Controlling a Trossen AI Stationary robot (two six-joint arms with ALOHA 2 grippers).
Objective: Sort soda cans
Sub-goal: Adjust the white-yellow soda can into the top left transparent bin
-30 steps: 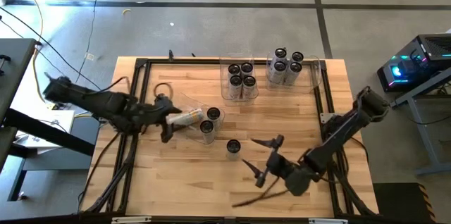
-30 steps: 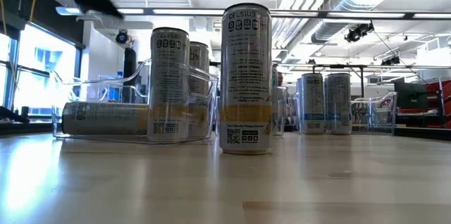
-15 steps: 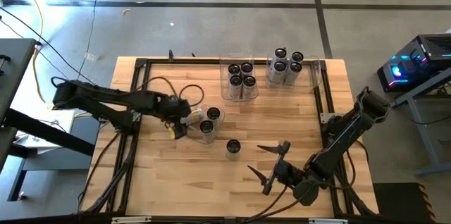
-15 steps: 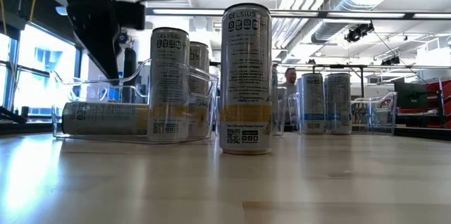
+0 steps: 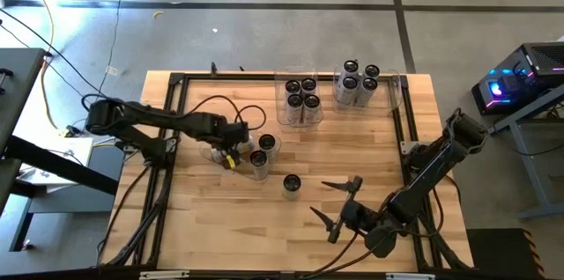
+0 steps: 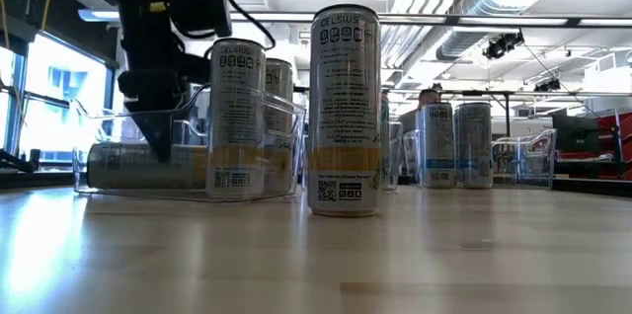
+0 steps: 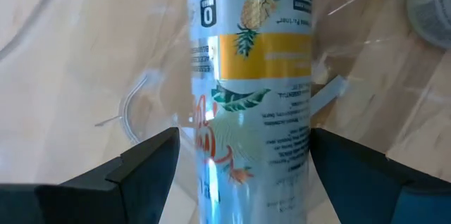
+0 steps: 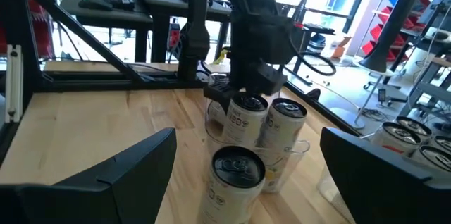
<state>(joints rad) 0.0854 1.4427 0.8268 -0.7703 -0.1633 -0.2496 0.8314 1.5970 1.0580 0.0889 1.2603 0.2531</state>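
Observation:
A soda can (image 7: 254,76) with a yellow band lies on its side inside a clear bin (image 6: 99,191), beside two upright cans (image 5: 263,151). My left gripper (image 7: 243,139) points down over the lying can, open, one finger on each side of it; I see no touch. In the low view this gripper (image 6: 156,141) reaches down to the lying can (image 6: 128,166). One can (image 5: 292,184) stands alone on the wood. My right gripper (image 5: 319,197) hovers open just right of that can, which shows straight ahead (image 8: 236,175).
Two clear bins at the table's far side hold several upright cans each (image 5: 302,95) (image 5: 357,82). A black frame rail (image 5: 181,77) runs round the table's edges. Cables (image 5: 211,104) trail from the left arm. Bare wood lies along the near edge.
My left gripper has swung toward the table's right, sunk and tipped from a slant to pointing down, so that its open fingers now straddle the lying can. My right gripper has drifted slightly toward the near right. The cans have stayed in place.

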